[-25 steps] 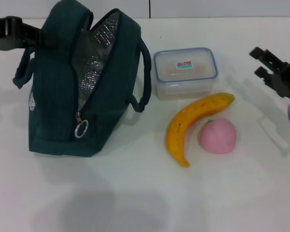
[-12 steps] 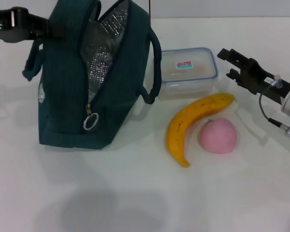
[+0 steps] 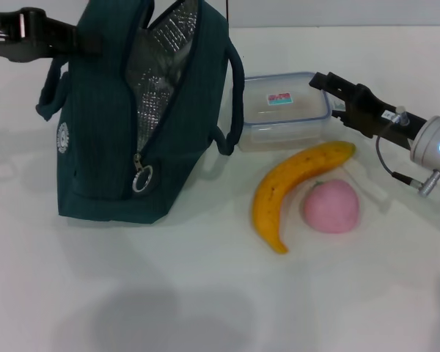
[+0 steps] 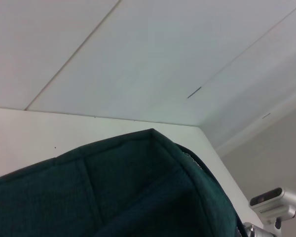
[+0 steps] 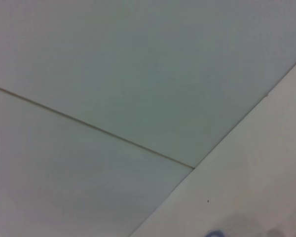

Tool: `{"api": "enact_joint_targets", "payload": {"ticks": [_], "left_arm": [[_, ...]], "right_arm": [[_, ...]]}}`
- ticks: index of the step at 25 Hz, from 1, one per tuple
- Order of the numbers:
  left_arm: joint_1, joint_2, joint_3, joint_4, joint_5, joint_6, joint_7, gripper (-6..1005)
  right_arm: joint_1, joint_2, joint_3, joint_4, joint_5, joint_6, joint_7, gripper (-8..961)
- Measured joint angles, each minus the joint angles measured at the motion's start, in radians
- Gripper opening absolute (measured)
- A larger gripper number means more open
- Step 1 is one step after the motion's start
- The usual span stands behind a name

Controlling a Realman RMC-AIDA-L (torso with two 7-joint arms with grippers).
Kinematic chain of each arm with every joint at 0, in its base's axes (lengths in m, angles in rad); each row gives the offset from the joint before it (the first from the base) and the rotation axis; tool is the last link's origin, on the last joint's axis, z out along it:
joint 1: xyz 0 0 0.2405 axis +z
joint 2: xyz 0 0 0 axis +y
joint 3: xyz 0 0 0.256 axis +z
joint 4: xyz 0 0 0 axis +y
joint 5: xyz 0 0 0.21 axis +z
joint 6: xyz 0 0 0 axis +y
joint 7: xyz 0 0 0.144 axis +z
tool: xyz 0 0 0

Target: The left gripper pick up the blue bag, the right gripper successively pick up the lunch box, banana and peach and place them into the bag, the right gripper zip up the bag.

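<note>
Nearest on the table (image 3: 205,293), the banana (image 3: 290,183) curls around the peach (image 3: 330,206), almost touching it. Behind them, the right tool (image 3: 331,92), fingers wide open and holding nothing, reaches over the lunch box (image 3: 282,110); a low pass could shove the box into the fruit. Farther left, the left tool (image 3: 59,40) grips the blue bag (image 3: 143,110) by its top; if it slips, the open bag may slump.

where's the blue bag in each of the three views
Head view: the blue bag stands at the left on the white table, unzipped, held at its top by the left gripper.
Left wrist view: the bag's teal fabric fills the lower part.
Right wrist view: not in it.
Shared landmark: the white table.
</note>
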Motion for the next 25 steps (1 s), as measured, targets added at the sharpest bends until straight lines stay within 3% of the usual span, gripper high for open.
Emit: {"api": "enact_joint_targets", "payload": {"ticks": [15,25], "left_arm": [[-0.002,-0.001,0.000,-0.001,-0.009,-0.002,0.000,37],[0.005,-0.001,0.000,-0.001,-0.011,-0.001,0.004,37]], "right_arm": [[0.053,0.000,-0.007,-0.013,-0.001,0.034,0.011,868],[0.032,0.000,-0.013,-0.064,-0.084,0.026,0.040,816]]}}
